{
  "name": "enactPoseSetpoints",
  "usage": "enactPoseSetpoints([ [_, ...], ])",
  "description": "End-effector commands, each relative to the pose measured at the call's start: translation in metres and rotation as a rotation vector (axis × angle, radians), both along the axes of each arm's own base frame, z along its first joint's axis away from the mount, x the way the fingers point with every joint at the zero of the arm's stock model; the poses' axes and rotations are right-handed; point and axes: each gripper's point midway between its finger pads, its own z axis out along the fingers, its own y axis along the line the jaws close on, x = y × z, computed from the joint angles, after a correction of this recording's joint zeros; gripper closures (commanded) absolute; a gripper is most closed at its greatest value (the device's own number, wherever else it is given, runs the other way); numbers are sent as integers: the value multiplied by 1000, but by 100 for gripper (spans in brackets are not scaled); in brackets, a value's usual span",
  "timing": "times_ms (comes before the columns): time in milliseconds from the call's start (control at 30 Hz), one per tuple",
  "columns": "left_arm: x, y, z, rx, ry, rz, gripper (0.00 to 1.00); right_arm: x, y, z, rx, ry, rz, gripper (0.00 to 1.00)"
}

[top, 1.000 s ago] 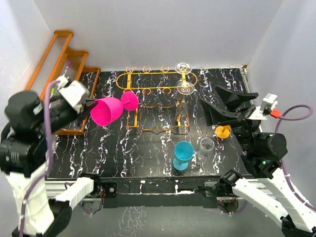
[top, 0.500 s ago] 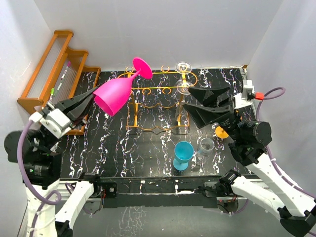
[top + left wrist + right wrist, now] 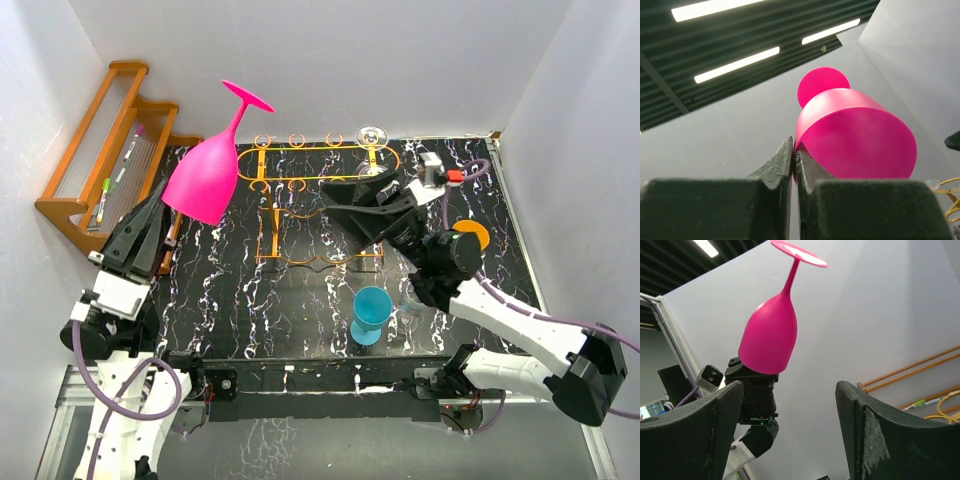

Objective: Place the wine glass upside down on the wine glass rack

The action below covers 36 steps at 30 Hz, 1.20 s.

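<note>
Nearest us on the black marbled tabletop (image 3: 300,300) stand a teal plastic goblet (image 3: 371,312) and a small clear glass tumbler (image 3: 416,294), both well clear of the work. Further in on the left, the left arm's fingers (image 3: 165,212) are clenched on the rim of the bright pink plastic wine glass (image 3: 205,180). It is held aloft, bowl down and round foot up, leaning a little. It hangs over the left part of the tabletop, beside the rack and touching nothing but those fingers. Across from it, the right arm's fingers (image 3: 340,205) are spread wide and hold nothing, poised over the rack's right half and aimed at the glass. Beyond them stands the orange-gold thin wire wine glass rack (image 3: 300,165), with a clear stemmed glass (image 3: 372,135) already at its far right end. A brown wooden stepped rack (image 3: 110,140) sits at the far left. We judge this to be the carry step: the glass is already inverted and lifted but not yet at the rack. The next move, as we read it, is for the right arm to come over and take it from the left. The right arm's fingers must grasp the glass before the rim grip lets go.
</note>
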Motion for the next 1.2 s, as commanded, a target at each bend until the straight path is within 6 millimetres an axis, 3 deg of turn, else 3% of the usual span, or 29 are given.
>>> enactPoseSetpoints([
  [0,-49,-1,18,16,-248,-11,100,-23,-2,48,188,-91,-33,27],
  [200,-48,-11,0,63,-260,-35,100,-12,19,60,302,-82,-63,43],
  [500,-51,-16,-14,106,-338,-8,100,0,51,85,389,-84,-88,45],
  [700,-49,-18,-18,118,-350,2,100,1,60,92,423,-96,-80,46],
  [1167,-45,-21,-21,136,-327,-16,100,-4,78,92,415,-103,-29,51],
])
